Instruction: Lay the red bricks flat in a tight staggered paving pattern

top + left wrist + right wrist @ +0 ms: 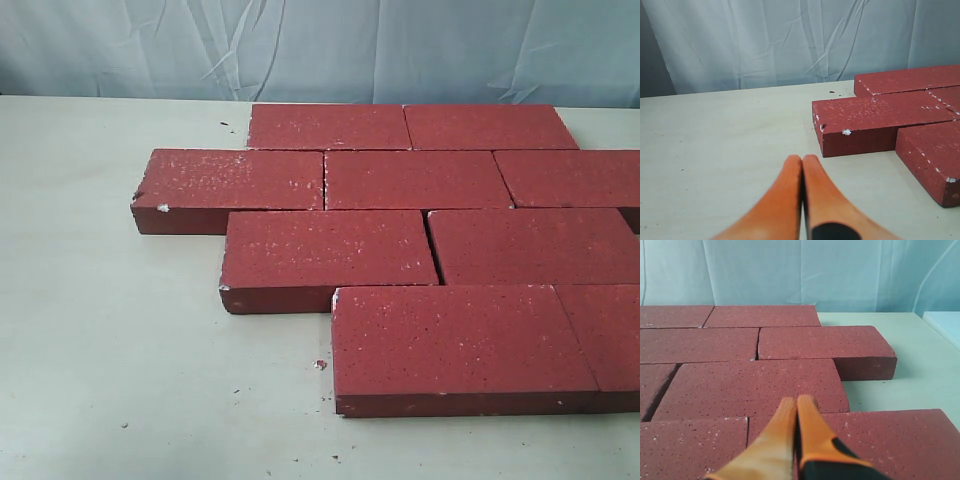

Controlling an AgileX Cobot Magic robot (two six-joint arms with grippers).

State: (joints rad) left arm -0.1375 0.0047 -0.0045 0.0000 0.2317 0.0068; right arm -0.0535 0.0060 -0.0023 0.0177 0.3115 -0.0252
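Nine dark-red rectangular paving bricks (420, 180) lie flat on their broad, white-speckled faces in four staggered rows. Their edges touch or nearly touch, with thin dark gaps at a few joints. From the back, the rows hold two, three, two and two bricks; the edge of the exterior view cuts off two of them. The leftmost brick (232, 182), in the second row, has a white chip on its near corner. All eight others lie farther right.

Two grippers show. The left gripper (802, 161) has its orange fingers pressed together on nothing, over bare table near that chipped brick and apart from it. The right gripper (797, 402), likewise closed and empty, is over the paving well away from the chipped brick.

One pale wooden tabletop (100, 350) carries everything, with a few dark crumbs (321, 365) scattered on it. One wrinkled pale-blue cloth (150, 45) hangs behind.
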